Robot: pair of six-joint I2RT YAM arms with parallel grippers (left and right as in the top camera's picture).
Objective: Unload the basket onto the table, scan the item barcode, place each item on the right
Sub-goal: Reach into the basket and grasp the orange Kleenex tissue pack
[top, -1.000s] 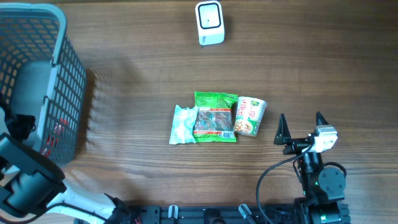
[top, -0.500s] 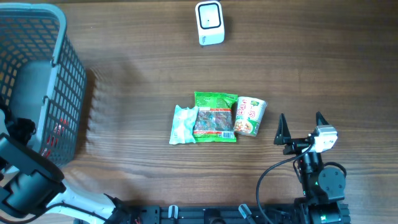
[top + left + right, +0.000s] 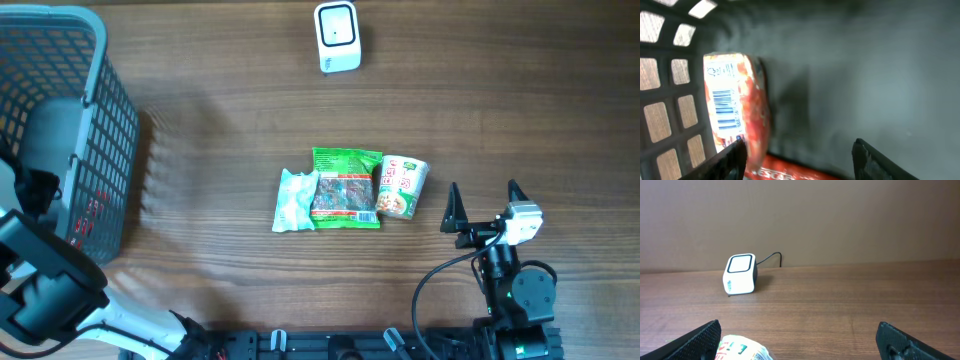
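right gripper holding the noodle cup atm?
No: the right gripper stands open and empty, a clear gap away from the noodle cup.

The left arm (image 3: 45, 290) is shifting a little. Its dark wrist end (image 3: 30, 188), inside the basket (image 3: 100, 60), is now sitting slightly higher in the overhead view and farther from the left edge than a second ago, after dipping the other way halfway through. The red packet (image 3: 88, 212) behind the mesh is showing slightly lower than before, though only faintly.
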